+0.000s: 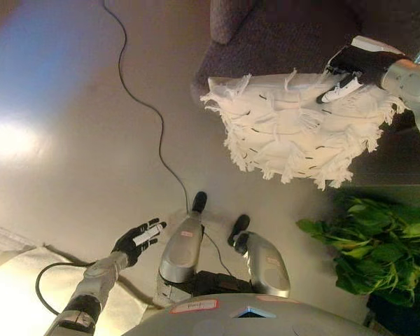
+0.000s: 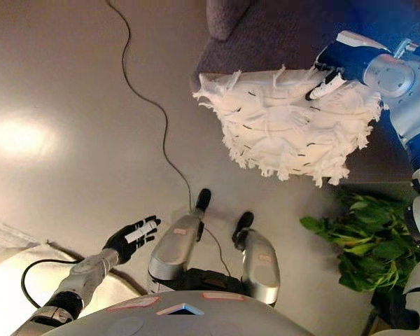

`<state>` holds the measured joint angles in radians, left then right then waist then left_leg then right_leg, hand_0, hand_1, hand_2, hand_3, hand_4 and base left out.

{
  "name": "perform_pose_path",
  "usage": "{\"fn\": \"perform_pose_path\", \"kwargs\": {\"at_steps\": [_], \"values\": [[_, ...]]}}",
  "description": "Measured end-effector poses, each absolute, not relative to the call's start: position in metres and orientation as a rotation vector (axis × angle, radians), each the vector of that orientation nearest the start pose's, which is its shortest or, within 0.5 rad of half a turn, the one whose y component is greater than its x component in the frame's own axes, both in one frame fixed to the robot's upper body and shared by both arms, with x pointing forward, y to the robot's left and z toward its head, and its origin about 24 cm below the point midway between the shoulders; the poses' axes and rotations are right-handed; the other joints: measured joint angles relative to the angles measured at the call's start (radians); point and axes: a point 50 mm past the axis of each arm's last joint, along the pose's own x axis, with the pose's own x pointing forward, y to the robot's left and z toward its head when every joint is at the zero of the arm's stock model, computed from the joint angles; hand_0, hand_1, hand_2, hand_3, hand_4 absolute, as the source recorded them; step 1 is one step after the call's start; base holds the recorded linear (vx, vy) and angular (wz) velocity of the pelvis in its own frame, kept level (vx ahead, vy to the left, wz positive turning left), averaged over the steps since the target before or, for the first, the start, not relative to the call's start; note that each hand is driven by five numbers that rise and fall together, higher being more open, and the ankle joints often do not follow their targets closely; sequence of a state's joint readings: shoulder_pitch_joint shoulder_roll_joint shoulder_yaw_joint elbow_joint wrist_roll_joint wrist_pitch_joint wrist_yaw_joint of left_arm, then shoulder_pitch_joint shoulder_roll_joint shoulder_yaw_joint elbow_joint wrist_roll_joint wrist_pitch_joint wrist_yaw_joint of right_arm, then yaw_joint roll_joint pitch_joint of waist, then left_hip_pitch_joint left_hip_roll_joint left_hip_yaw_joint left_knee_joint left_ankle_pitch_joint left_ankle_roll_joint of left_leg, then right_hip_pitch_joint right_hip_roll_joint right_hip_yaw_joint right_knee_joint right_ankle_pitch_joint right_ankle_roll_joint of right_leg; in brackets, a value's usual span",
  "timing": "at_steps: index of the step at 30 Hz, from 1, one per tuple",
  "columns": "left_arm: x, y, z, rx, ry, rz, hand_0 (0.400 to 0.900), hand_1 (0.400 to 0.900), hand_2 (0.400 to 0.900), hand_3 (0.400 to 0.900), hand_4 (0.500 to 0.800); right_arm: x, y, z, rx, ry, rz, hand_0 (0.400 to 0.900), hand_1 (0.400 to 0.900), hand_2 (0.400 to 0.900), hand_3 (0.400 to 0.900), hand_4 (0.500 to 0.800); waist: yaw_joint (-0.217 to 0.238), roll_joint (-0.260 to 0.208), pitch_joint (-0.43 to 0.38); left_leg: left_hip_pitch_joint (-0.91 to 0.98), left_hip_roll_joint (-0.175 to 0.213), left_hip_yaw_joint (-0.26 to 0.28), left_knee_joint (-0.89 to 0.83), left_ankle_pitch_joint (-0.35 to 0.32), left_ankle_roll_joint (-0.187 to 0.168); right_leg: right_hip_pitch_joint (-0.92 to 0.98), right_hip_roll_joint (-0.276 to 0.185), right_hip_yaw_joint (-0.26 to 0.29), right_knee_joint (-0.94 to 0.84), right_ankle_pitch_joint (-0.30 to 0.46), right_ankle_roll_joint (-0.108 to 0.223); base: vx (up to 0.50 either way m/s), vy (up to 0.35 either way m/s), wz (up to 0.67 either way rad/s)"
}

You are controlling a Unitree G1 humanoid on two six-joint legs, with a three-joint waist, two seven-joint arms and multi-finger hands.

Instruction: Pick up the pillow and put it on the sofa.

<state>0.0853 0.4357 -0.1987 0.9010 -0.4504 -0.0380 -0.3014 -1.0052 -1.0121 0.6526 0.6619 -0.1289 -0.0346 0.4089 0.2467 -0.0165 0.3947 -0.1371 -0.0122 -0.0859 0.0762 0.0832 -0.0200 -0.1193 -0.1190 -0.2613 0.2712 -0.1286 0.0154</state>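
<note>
bare tan floor [image 1: 70,105] below; right hand [image 1: 353,70] grips the fringed pillow [image 1: 301,129] at the dark sofa [image 1: 280,35] edge. carry it further over the seat before releasing. left hand [image 1: 136,240] hangs open.

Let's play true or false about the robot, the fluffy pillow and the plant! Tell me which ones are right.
1. The right robot hand is holding the white fringed pillow. True.
2. The pillow lies flat on the floor. False: it is held up, at the edge of the dark sofa.
3. The left robot hand is empty and open. True.
4. A green leafy plant is next to the left robot hand. False: it is on the robot's right side, below the pillow in the views.
</note>
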Motion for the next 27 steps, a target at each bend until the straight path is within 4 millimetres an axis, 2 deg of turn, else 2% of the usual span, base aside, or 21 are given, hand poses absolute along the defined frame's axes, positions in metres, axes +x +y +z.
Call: {"fn": "perform_pose_path", "kwargs": {"at_steps": [8,13,16,18,22,24,27], "values": [[0.095,0.258,-0.140,-0.033,1.061,-0.041,0.900,0.900,0.900,0.900,0.800,0.370,-0.279,0.227,-1.292,0.148,0.296,0.400,0.400,0.400,0.400,0.500,0.004,-0.014,-0.119,0.091,0.006,-0.015,-0.073,0.000,0.000,0.121,0.020,-0.023,-0.125,0.023,0.010,0.12,0.006,0.05],[0.087,0.260,-0.143,-0.017,1.093,-0.036,0.900,0.900,0.900,0.900,0.800,0.374,-0.293,0.250,-1.244,0.156,0.199,0.400,0.400,0.400,0.400,0.500,0.007,-0.014,-0.124,0.090,0.008,-0.026,-0.072,0.001,-0.002,0.136,0.026,-0.040,-0.144,0.031,0.008,-0.03,-0.025,0.13],[0.085,0.261,-0.143,-0.016,1.097,-0.034,0.900,0.900,0.900,0.900,0.800,0.374,-0.304,0.253,-1.217,0.201,0.144,0.400,0.400,0.400,0.400,0.500,0.012,-0.012,-0.125,0.083,0.007,-0.039,-0.068,0.002,-0.005,0.138,0.027,-0.050,-0.149,0.031,0.008,-0.13,-0.061,0.14],[0.087,0.261,-0.142,-0.015,1.088,-0.041,0.900,0.900,0.900,0.900,0.800,0.374,-0.311,0.253,-1.205,0.233,0.114,0.400,0.400,0.400,0.400,0.500,0.032,-0.005,-0.127,0.065,0.008,-0.045,-0.062,0.004,-0.009,0.115,0.029,-0.055,-0.146,0.031,0.007,-0.19,-0.038,0.16],[0.095,0.260,-0.138,-0.012,1.036,-0.063,0.900,0.900,0.900,0.900,0.800,0.373,-0.325,0.262,-1.180,0.281,0.019,0.400,0.400,0.400,0.400,0.500,0.036,0.023,-0.120,-0.009,0.012,-0.073,-0.053,0.023,-0.018,0.060,0.033,-0.078,-0.135,0.037,-0.002,-0.16,-0.035,0.16],[0.099,0.258,-0.136,-0.016,1.014,-0.076,0.900,0.900,0.900,0.900,0.800,0.371,-0.333,0.266,-1.149,0.294,-0.039,0.400,0.400,0.400,0.400,0.500,0.058,0.050,-0.105,-0.030,0.013,-0.080,-0.053,0.033,-0.021,0.035,0.034,-0.083,-0.123,0.037,-0.004,-0.17,-0.024,0.13],[0.102,0.257,-0.135,-0.027,0.987,-0.087,0.900,0.900,0.900,0.900,0.800,0.369,-0.341,0.274,-1.116,0.294,-0.112,0.400,0.400,0.400,0.400,0.500,0.061,0.091,-0.083,-0.057,0.013,-0.092,-0.055,0.046,-0.023,0.007,0.033,-0.096,-0.106,0.039,-0.007,-0.13,-0.010,0.08]]}}
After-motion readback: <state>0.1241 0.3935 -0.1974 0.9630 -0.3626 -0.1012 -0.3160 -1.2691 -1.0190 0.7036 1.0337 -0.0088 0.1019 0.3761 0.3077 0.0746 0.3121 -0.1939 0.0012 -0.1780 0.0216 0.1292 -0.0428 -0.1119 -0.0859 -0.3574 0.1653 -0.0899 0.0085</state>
